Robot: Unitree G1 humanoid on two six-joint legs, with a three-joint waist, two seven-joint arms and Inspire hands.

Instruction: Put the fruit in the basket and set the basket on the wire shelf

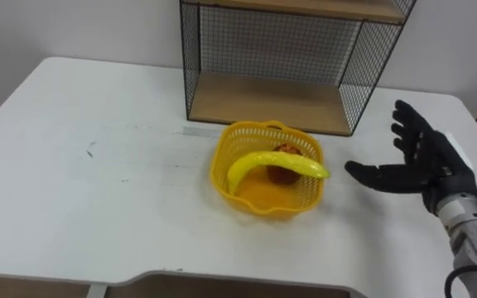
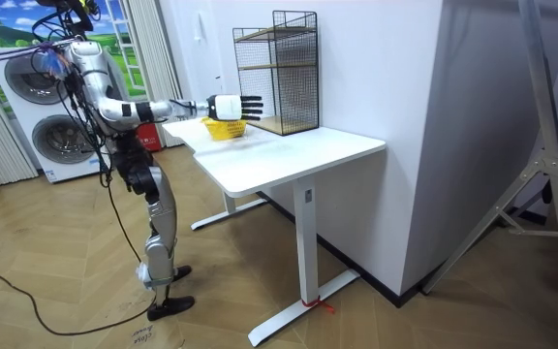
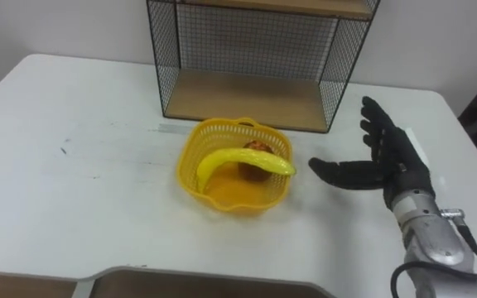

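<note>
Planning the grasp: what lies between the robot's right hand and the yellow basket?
Only bare white table; the open right hand is beside the basket, not touching, as both eye views show.

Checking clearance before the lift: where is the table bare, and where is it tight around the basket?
The table is bare left of the basket to its left edge, and along the near edge. The wire shelf has a bare lower board. Crowded: the strip between basket and shelf, and the basket's right side, where the open right hand is.
</note>
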